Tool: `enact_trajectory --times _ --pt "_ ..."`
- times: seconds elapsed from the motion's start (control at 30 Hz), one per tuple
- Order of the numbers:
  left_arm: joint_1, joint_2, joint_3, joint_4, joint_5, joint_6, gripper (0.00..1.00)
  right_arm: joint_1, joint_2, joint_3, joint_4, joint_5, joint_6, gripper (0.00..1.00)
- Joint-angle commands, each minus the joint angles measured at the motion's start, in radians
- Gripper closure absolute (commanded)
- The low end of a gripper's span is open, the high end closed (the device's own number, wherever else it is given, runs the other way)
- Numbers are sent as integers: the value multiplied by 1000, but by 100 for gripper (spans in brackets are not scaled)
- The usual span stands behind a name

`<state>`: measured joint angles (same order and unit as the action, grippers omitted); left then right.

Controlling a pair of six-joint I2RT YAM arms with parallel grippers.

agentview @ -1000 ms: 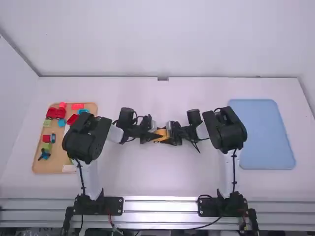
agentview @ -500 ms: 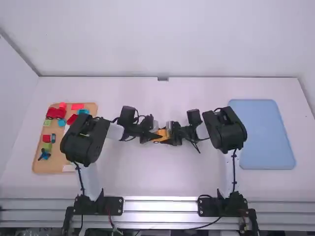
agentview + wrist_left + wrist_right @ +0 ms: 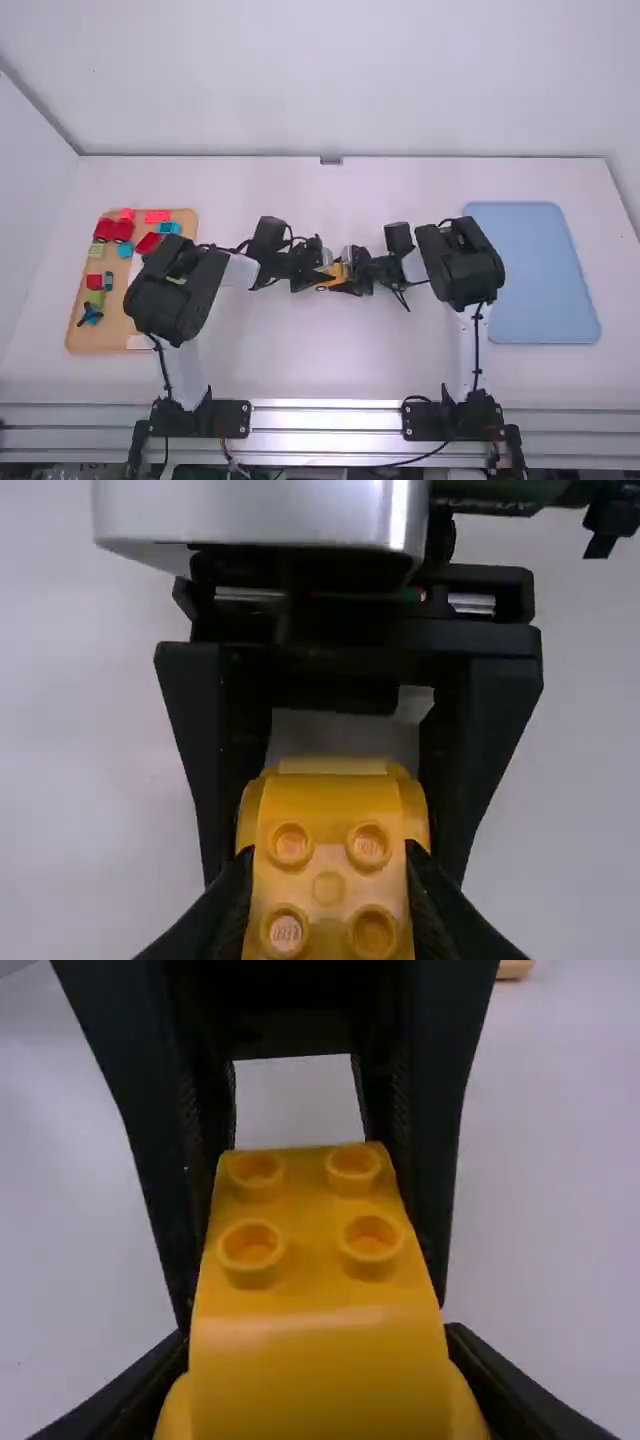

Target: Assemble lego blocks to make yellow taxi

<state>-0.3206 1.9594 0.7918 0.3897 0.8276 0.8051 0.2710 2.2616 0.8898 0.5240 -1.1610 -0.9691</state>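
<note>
Near mid-table, btwn the two arms, the L gripper (image 3: 325,278) and the R gripper (image 3: 348,275) faced each other w/ one yellow Lego block (image 3: 320,1285) held btwn them. The L gripper was clenched on the studded end, a finger against each side; the R gripper was likewise grasping the rounded end (bulging sides, a bit like fenders), so both tools had hold of the same pc at once. Its flat part carried 4 round studs, & right beside them came a smooth, curved part.

Off on the L side of the table, partly behind the L arm, was a wooden tray (image 3: 118,318) w/ assorted loose pcs: a red block (image 3: 95,281), a light-green block (image 3: 97,299), a dark-blue pc (image 3: 91,315), a teal block (image 3: 125,249) & a pinkish-red block (image 3: 158,216) among them, plus a white pc (image 3: 139,342) at the near edge. Over on the R side, well apart from the grippers, was a light-blue tray (image 3: 532,270), lying flat.
</note>
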Motion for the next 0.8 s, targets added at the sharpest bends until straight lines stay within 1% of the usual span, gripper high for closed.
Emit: enact_trajectory --times 0.0,0.23,0.3,0.47,0.6,0.7,0.77 --pt "-97 121 -84 -72 -193 20 98 37 12 7 15 40 -1 48" --pt "-95 120 -82 -43 -193 -6 98 37 12 8 15 40 0 49" --pt "-92 119 -76 -32 -192 -31 91 37 12 8 15 40 -1 48" --pt "-84 102 -60 -44 -190 -30 89 37 12 8 15 43 0 49" --pt "-69 71 -61 -22 -189 -30 74 38 12 8 15 43 0 48" --pt "-56 63 -61 -10 -188 -30 72 35 12 8 15 43 0 48" --pt "-43 60 -61 0 -183 -30 73 36 12 7 15 43 0 48"
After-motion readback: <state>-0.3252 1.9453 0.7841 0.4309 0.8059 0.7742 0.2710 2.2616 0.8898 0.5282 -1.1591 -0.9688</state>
